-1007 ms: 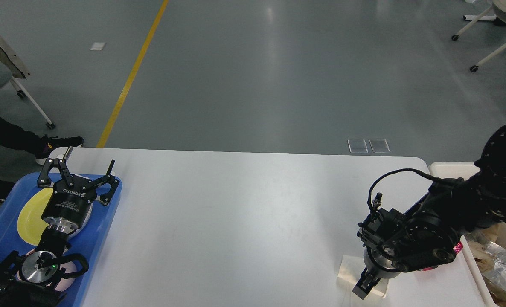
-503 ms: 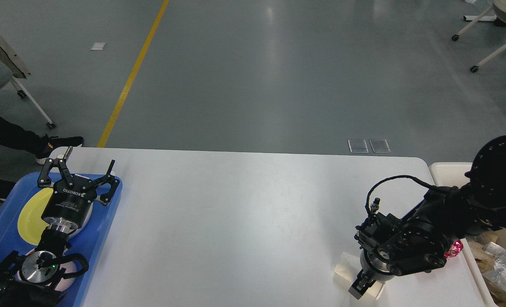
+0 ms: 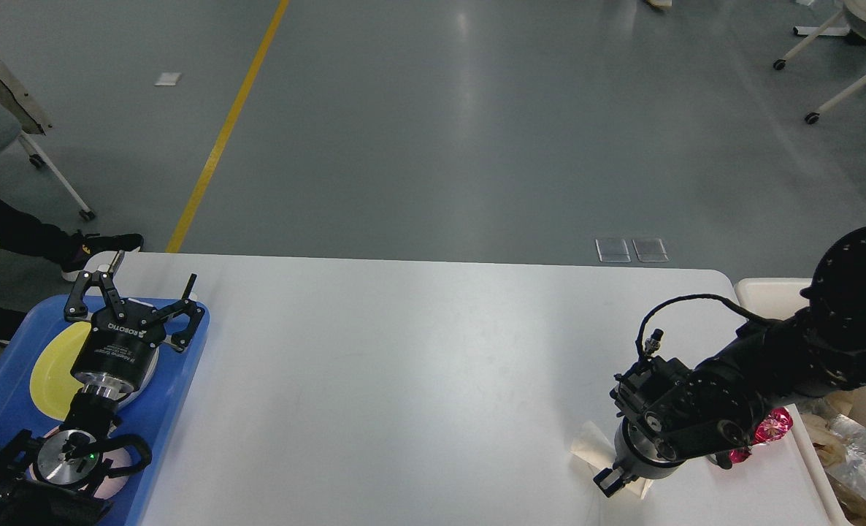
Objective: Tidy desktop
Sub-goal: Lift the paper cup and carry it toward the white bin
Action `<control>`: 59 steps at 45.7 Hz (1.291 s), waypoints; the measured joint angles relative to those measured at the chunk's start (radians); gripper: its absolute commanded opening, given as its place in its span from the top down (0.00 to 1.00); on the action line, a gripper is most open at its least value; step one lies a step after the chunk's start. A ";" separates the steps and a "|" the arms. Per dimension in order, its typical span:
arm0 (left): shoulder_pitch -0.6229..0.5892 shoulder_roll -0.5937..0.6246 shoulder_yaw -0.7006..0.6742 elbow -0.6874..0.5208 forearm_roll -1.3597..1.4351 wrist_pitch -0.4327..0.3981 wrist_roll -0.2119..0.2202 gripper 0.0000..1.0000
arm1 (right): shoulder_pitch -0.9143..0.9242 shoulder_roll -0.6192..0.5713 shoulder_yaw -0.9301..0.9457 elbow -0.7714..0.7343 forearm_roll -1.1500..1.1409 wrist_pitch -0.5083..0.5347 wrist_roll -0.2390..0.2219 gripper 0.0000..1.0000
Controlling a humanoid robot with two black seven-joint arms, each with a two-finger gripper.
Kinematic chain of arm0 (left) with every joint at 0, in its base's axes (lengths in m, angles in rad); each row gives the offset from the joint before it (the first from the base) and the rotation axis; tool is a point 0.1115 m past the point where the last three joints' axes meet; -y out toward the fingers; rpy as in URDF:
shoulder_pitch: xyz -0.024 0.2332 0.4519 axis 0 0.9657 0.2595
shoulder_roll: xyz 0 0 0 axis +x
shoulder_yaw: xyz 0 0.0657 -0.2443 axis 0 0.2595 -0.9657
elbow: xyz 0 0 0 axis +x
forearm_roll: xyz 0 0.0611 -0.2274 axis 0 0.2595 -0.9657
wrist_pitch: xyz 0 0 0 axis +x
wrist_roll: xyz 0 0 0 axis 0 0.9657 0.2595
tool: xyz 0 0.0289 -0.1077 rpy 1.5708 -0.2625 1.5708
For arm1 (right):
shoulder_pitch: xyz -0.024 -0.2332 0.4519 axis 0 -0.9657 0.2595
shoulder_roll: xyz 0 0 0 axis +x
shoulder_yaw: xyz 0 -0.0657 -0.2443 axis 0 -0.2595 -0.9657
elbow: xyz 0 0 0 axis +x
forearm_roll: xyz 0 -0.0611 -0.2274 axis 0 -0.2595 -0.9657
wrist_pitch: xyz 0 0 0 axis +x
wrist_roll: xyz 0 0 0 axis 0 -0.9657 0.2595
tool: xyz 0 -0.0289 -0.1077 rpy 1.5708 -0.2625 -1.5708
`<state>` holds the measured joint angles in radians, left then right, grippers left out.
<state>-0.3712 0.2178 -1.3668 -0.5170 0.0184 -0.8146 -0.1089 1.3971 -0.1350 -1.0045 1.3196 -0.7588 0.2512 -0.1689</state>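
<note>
The white desktop (image 3: 404,365) fills the lower half of the head view. My left gripper (image 3: 152,274) hovers open over the blue tray (image 3: 177,394) at the desktop's left end, with nothing between its fingers. Near the front right, my right gripper (image 3: 610,482) points down onto a pale sheet of paper (image 3: 586,446) lying on the desktop. Its fingers are dark and seen end-on, so their hold on the paper is unclear. A shiny pink wrapper (image 3: 770,425) shows just behind the right wrist.
A yellow plate (image 3: 50,372) lies in the blue tray under my left arm. A beige bin (image 3: 769,296) holding crumpled rubbish stands off the desktop's right edge. Chair legs and a person's shoe are on the floor to the left.
My right gripper has shifted left and slightly up, and the pale paper has moved left with it and looks smaller. More of the pink wrapper shows. The left arm has not moved.
</note>
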 measured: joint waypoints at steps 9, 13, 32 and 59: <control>0.000 0.000 0.000 0.000 0.000 0.000 0.000 0.03 | 0.054 -0.023 0.011 0.017 0.159 0.004 0.013 1.00; 0.000 0.000 0.000 0.000 0.000 0.000 0.000 0.03 | 0.080 -0.030 0.015 0.037 0.248 0.009 0.015 1.00; 0.000 0.000 0.001 0.000 0.000 0.000 0.000 0.03 | 0.552 -0.098 -0.130 0.171 0.752 0.256 0.027 1.00; 0.000 0.000 0.001 0.000 0.000 0.000 0.000 0.03 | 1.075 -0.097 -0.315 0.351 0.903 0.423 0.027 1.00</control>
<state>-0.3712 0.2179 -1.3654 -0.5169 0.0184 -0.8151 -0.1090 2.4723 -0.2320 -1.3198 1.6703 0.1439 0.6741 -0.1419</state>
